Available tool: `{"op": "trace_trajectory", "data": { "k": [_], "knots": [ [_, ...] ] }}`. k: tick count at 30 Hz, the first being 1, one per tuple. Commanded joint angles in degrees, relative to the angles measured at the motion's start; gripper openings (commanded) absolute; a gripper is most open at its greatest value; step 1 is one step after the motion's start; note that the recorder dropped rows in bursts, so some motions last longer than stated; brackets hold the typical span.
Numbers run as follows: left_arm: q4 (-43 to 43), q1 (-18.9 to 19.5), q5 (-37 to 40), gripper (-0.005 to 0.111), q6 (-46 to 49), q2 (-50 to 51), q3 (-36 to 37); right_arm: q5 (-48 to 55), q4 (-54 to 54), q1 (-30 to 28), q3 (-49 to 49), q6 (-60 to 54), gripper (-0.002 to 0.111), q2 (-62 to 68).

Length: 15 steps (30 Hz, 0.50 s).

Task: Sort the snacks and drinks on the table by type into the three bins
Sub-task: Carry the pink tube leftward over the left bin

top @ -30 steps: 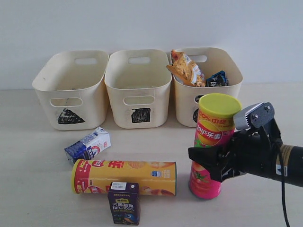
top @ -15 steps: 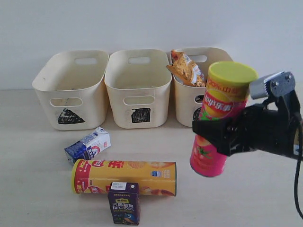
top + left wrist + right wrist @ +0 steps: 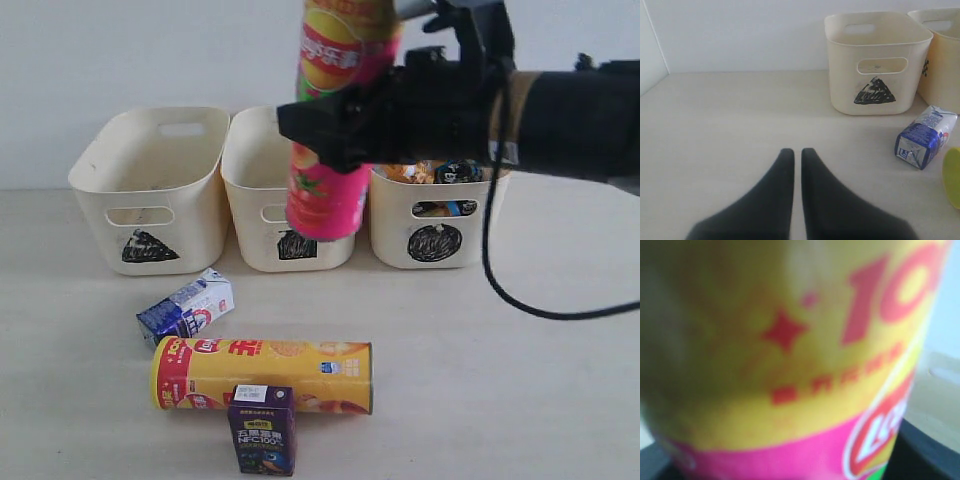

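Note:
My right gripper is shut on the pink Lay's tube, held high and nearly upright over the front of the square bin; its top runs out of view. That pink tube fills the right wrist view, blurred. The yellow-orange tube lies on its side on the table. The purple juice box stands in front of it. The blue-and-white milk box lies to its left. The triangle bin stands empty. The circle bin holds the bags, mostly hidden. My left gripper is shut over bare table.
The three bins stand in a row against a white wall. A black cable hangs from my right arm in front of the circle bin. In the left wrist view a yellow lid edge shows beside the milk box.
My right gripper has lifted the pink tube from the table at the right and carried it up and leftward, to above the square bin. The left gripper's earlier state is not shown.

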Motion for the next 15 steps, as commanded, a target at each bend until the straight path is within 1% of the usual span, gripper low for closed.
{"op": "trace_trajectory", "data": {
  "k": [1,9,15],
  "knots": [
    [0.3,0.04,0.08,0.004,0.21,-0.22,0.2,2.94,-0.23,4.01,-8.31,1.14,0.0,5.17],
    [0.3,0.04,0.08,0.004,0.21,-0.22,0.2,4.3,-0.23,9.33,-25.21,1.67,0.0,19.03],
    [0.3,0.04,0.08,0.004,0.21,-0.22,0.2,6.07,-0.23,11.13,-38.96,1.79,0.0,29.64]
  ]
}}
